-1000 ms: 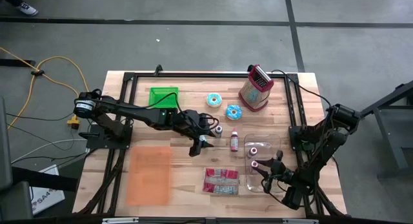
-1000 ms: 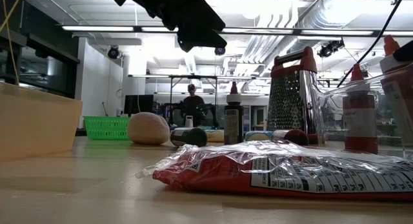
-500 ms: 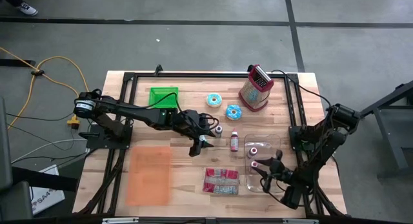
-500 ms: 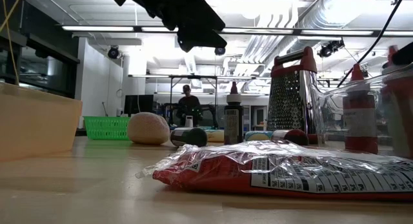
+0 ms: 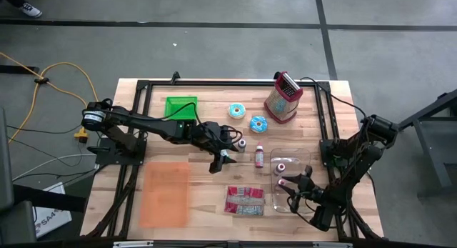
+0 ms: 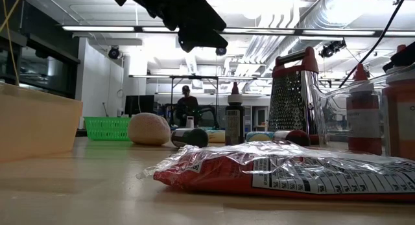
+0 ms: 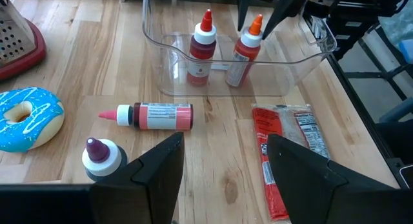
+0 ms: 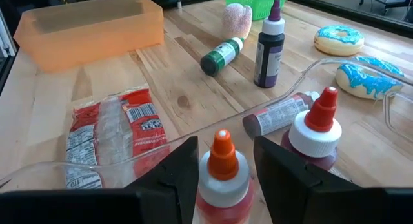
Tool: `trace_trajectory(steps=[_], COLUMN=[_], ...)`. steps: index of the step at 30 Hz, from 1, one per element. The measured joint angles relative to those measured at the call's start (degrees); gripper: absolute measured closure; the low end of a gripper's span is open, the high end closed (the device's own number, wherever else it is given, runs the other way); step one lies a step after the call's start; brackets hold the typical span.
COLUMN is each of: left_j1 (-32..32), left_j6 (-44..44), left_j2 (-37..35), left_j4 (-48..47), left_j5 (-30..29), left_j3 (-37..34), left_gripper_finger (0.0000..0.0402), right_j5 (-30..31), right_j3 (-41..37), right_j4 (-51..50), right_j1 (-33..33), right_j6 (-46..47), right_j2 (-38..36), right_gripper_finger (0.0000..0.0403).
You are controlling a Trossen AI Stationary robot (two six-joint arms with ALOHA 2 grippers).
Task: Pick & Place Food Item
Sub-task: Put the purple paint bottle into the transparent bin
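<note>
1. Already, two red squeeze bottles, one orange-capped (image 8: 222, 175) and one red-capped (image 8: 317, 137), stood inside the clear plastic bin (image 7: 303, 56).
2. The right gripper (image 8: 222, 162) straddled the orange-capped bottle, fingers apart, seemingly releasing.
3. The left gripper (image 7: 222, 162) hovered open and empty above the bench (image 7: 213, 146); the pink bottle (image 7: 155, 115) remained outside.

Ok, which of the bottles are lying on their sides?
Two: the pink-capped bottle on the table beside the clear bin, and the green bottle. The rest stand upright.
</note>
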Motion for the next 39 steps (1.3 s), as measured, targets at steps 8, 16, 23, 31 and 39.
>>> trace_trajectory(steps=[8, 16, 23, 31, 39], left_j1=[0.0, 0.0, 0.0, 0.0, 0.0], left_j6=[0.0, 0.0, -1.3, -1.3, -1.4], left_j2=[0.0, 0.0, 0.0, 0.0, 0.0], left_j4=[0.0, 0.0, -0.3, -2.4, -2.4], left_j5=[0.0, 0.0, 0.0, 0.0, 0.0], left_j3=[0.0, 0.0, 0.0, 0.0, 0.0], left_gripper_finger=[0.0186, 0.0186, 0.0186, 0.0186, 0.0186], right_j5=[5.0, 10.0, 9.1, 6.3, -4.2], right_j3=[0.0, 0.0, 0.0, 0.0, 0.0], right_j4=[0.0, 0.0, 0.1, 0.8, 8.4], right_j1=[0.0, -0.1, -2.1, -4.4, -12.3], right_j6=[-2.7, -7.7, -14.9, -21.2, -33.6], right_j2=[-0.2, -3.8, -10.5, -14.6, -15.0], right_gripper_finger=[0.0266, 0.0266, 0.0266, 0.0266, 0.0266])
